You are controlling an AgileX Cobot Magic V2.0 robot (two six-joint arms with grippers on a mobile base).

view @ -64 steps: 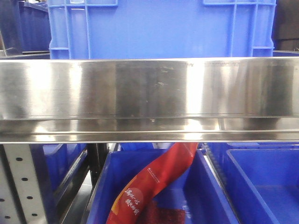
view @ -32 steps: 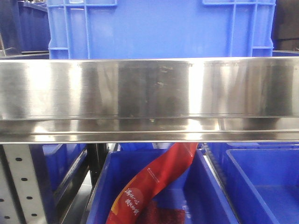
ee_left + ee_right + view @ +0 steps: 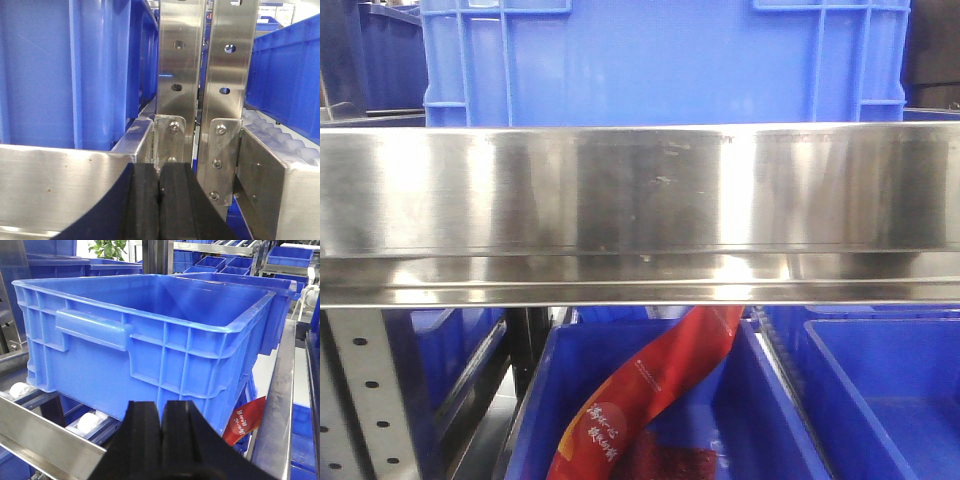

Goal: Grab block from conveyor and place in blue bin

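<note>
Left gripper (image 3: pixel 159 200), pads pressed together with nothing between them, faces two perforated steel uprights (image 3: pixel 200 75) bolted to a steel rail (image 3: pixel 60 185); a blue crate wall (image 3: pixel 65 70) rises just left, white rollers (image 3: pixel 280 135) run along the right. Right gripper (image 3: pixel 161 440) is likewise closed and empty, low before a big blue bin (image 3: pixel 150 335) sitting on rollers, a red packet (image 3: pixel 246 421) poking out beneath its corner. Front view: a wide steel beam (image 3: pixel 640 190) blocks the middle, lower bins (image 3: pixel 890 390) below. Block appears in none of the views.
</note>
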